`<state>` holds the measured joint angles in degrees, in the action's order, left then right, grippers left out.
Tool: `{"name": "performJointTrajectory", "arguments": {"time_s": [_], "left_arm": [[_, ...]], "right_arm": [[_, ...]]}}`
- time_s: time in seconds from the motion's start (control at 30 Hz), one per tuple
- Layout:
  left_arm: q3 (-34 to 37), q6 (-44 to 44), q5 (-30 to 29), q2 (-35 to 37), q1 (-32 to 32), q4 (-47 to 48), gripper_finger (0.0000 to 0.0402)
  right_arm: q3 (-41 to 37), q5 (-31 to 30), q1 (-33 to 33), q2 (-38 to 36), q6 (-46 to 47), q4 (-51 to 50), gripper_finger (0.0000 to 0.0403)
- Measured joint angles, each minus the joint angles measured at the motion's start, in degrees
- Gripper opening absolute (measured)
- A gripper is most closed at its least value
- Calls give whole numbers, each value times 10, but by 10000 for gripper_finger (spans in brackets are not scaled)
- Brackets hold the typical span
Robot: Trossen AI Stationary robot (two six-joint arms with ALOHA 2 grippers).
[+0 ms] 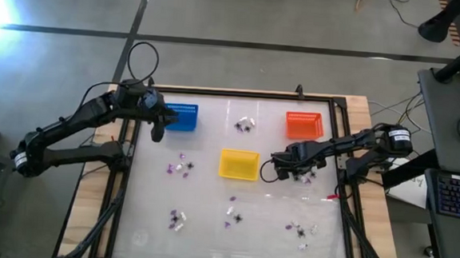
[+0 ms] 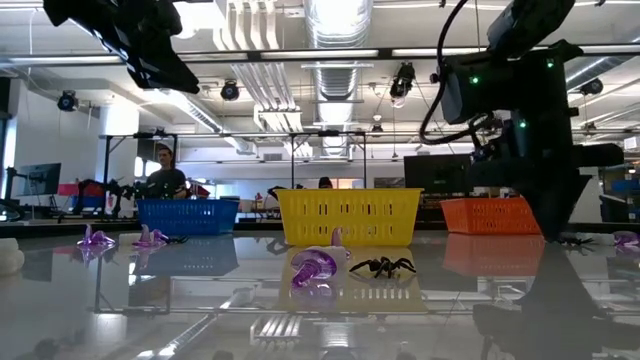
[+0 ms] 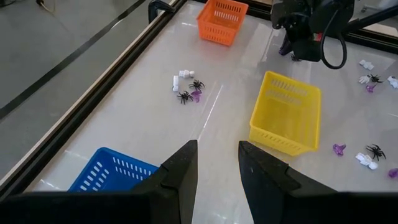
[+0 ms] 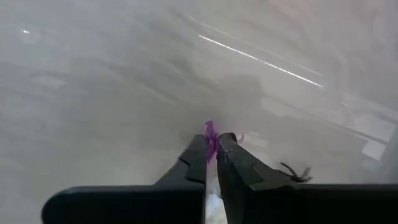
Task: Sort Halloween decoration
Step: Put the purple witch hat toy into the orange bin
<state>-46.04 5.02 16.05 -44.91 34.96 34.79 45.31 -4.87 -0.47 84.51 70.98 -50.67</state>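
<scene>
Now | right gripper (image 4: 211,148) clenched on purple trinket (image 4: 209,133), right of yellow basket (image 1: 238,165) | judged light, stiff, slippery; best pinched mid-body | left gripper (image 3: 217,155) parted, empty

Two dark jointed arms with looping black cables.

Purple trinket (image 4: 209,138): only its top shows above the right gripper (image 4: 211,149) fingertips; the rest is hidden between the closed jaws.
Black spider (image 4: 295,172): beside the jaws, partly hidden behind one finger.
Blue basket (image 3: 112,173): below the left gripper (image 3: 217,155), cut by its fingers and the picture's edge.
Trinket clusters, high view: too small to tell kinds.
</scene>
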Motion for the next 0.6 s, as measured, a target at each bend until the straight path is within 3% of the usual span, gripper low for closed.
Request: {"name": "performJointTrajectory", "arguments": {"time_s": [0.6], "left_arm": [[0, 1, 0, 0, 0, 1, 99]], "right_arm": [[20, -13, -7, -86, 4, -4, 8]]}}
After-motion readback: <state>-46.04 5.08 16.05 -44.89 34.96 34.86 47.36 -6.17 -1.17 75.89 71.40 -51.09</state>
